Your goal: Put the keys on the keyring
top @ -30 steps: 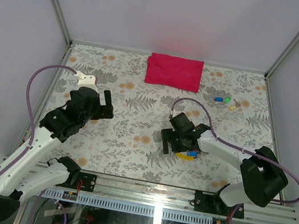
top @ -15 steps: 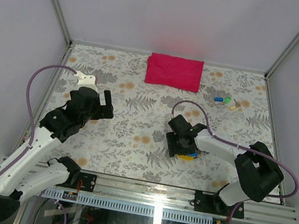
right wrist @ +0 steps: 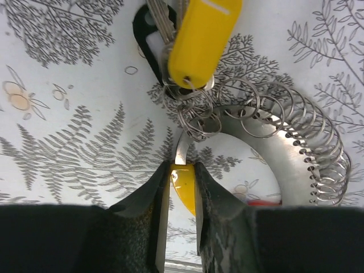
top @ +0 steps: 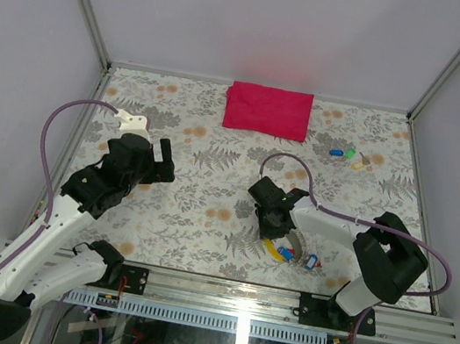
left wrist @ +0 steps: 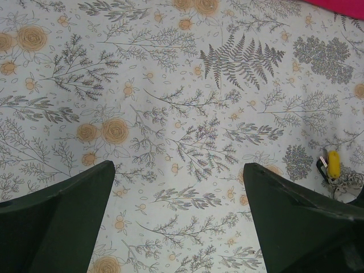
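Left gripper (left wrist: 178,166) jaws spread wide. Right gripper (right wrist: 183,177) pinches the keyring's yellow part (right wrist: 185,192). Also one yellow tag (right wrist: 202,40), three far keys (top: 349,156) (blue, green, yellow), one red cloth (top: 268,110).

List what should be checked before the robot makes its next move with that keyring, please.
1. Right gripper holds the keyring's yellow part: ok, pinched between both fingers.
2. Keyring's metal band carries the wire rings: ok, they lie just ahead.
3. One ring free to thread: cannot tell; the rings tangle beside a yellow tag and a curved metal band.
4. Left gripper ready to help: not ok; it is open, empty and far left of the keys.
5. Keys accounted for: ok, some lying near the table's far right corner, others by the keyring.
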Action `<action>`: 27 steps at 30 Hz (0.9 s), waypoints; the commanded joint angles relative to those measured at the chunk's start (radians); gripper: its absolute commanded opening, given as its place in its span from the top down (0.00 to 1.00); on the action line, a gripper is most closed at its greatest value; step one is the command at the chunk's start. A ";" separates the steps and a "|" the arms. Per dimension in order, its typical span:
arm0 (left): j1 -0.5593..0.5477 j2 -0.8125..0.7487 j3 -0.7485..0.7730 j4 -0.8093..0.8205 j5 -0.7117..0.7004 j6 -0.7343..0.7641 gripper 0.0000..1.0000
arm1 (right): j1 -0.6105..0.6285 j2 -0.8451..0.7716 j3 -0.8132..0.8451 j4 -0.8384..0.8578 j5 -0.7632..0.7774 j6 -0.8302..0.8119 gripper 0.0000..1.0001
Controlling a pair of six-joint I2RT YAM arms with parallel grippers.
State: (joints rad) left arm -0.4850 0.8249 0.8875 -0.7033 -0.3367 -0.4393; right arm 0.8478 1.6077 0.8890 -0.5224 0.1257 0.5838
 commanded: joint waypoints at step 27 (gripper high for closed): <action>-0.006 -0.006 -0.086 0.139 0.154 -0.135 0.00 | 0.039 -0.152 0.061 0.225 0.024 -0.069 0.44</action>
State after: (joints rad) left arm -0.4858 0.8249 0.8646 -0.6701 -0.2874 -0.4782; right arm 0.9028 1.6039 0.9813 -0.1490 -0.0395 0.6353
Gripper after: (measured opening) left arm 0.997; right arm 0.553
